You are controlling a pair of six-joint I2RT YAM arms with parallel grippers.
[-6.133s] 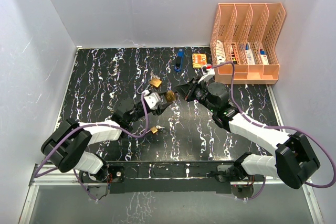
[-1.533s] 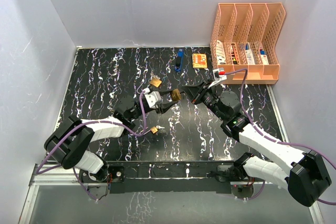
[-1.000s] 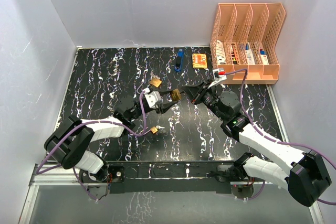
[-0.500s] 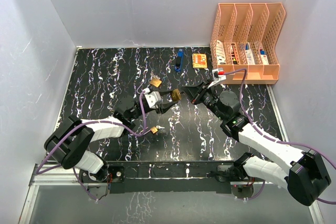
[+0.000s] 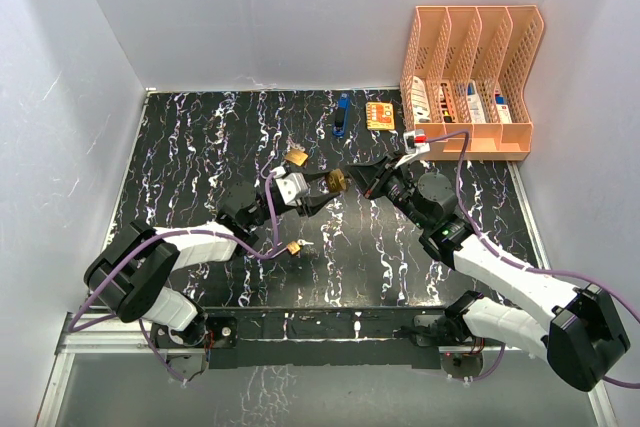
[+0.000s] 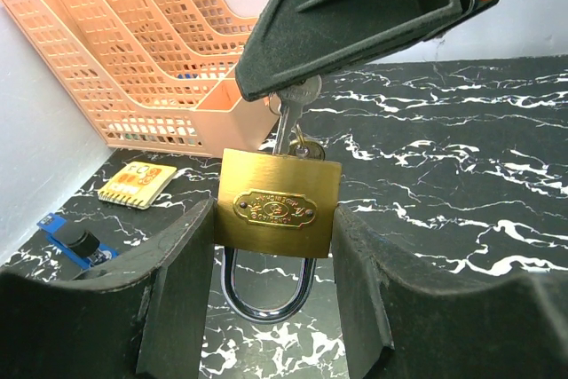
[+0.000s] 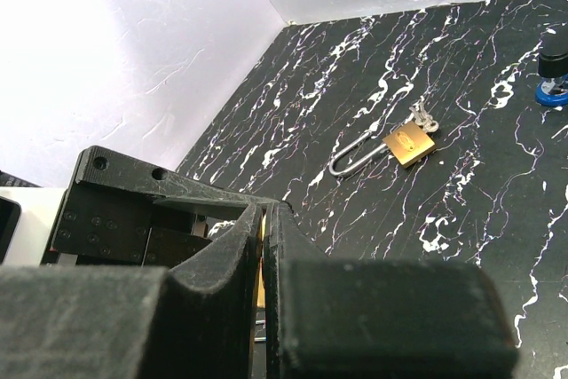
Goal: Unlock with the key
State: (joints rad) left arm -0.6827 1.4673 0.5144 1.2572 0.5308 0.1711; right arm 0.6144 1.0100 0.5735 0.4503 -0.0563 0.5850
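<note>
left gripper [image 6: 273, 259] clamps padlock [image 6: 277, 206], right gripper [image 7: 264, 219] pinches key [image 6: 291, 114], orange rack [image 6: 133, 59] behind

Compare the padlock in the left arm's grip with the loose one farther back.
The gripped padlock sits off the table between the left end effector's fingers; the loose padlock lies flat on it. The gripped one's key is pinched by the right end effector; the loose one's keys lie free. Both are brass with silver shackles.

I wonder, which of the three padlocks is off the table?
The padlock clamped in the left gripper, with the right gripper's key in it; the other two lie on the table.
</note>
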